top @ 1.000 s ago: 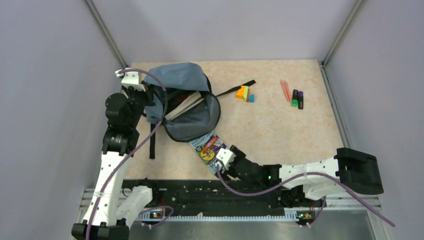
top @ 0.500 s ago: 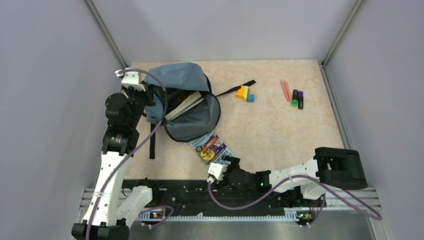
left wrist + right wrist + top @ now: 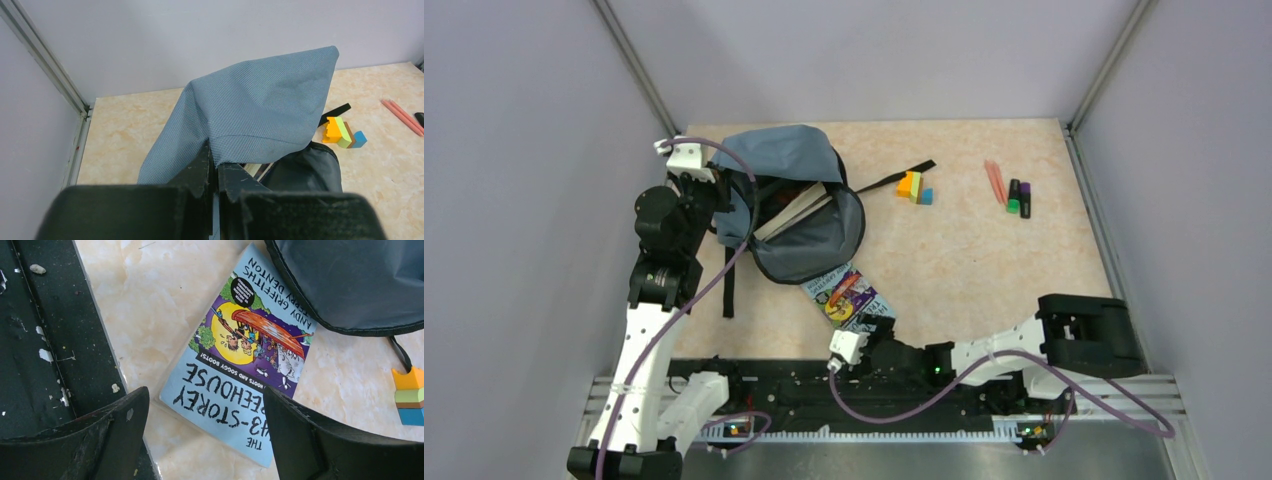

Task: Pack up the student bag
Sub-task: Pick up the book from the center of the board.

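The student bag (image 3: pixel 796 165) lies open at the table's back left, dusty-blue, with books (image 3: pixel 789 210) inside it. My left gripper (image 3: pixel 717 203) is shut on the bag's upper flap (image 3: pixel 260 105) and holds it lifted; the fingers (image 3: pixel 202 167) pinch the fabric edge. A light-blue paperback (image 3: pixel 849 297) lies flat on the table in front of the bag's mouth. My right gripper (image 3: pixel 874 338) hovers open at the near edge, just short of this book (image 3: pixel 245 355), which lies between and beyond its fingertips (image 3: pixel 135 405) and touches neither.
Orange, green and blue blocks (image 3: pixel 914 187) sit right of the bag beside a black strap (image 3: pixel 907 173). Pink pencils (image 3: pixel 995 182) and two markers (image 3: pixel 1020 198) lie at the back right. A black rail (image 3: pixel 40 340) runs along the near edge under my right gripper.
My right arm has drawn back toward the near edge and leftward, off the paperback, jaws still open. The left arm and the bag have not moved.
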